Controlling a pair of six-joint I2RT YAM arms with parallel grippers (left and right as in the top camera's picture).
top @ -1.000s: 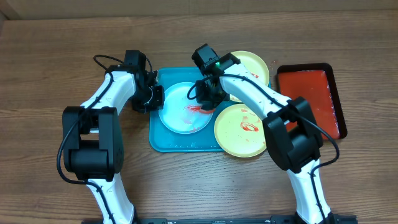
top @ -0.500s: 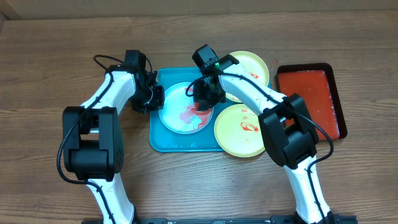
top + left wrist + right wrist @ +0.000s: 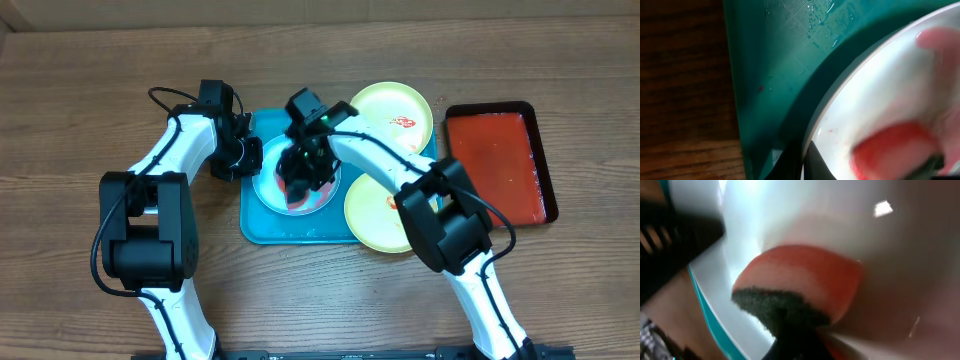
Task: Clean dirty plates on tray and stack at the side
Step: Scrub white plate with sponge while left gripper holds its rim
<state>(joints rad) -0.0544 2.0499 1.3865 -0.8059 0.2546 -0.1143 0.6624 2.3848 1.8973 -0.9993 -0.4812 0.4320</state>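
Scrubbing stage, seen from overhead and from both wrists. My left fingers (image 3: 815, 166) are closed on the left rim of the pale blue-white round plastic plate (image 3: 270, 182). The plate lies inside the large turquoise rectangular plastic tray (image 3: 262, 228) at frame centre. My right fingers (image 3: 790, 341) are clamped on the dark scouring side of an orange-red sponge (image 3: 800, 287), which is pressed to the plate's floor.

Risks: hard sponge pressure could tip the plate or drag it out of the left pinch, since only one rim point is held. Red sauce may smear rather than lift. Water beaded on the tray floor could let the plate skid.

Containers: the tray carries this plate and water drops. An upper pale yellow-green round plastic plate (image 3: 385, 105) at the tray's upper-right corner bears a red smear. A lower yellow-green plate (image 3: 372, 218) overlaps its lower-right rim. Both appear uncleaned. A small red tray with dark rim (image 3: 500, 150) sits far right on the wooden tabletop (image 3: 80, 100).
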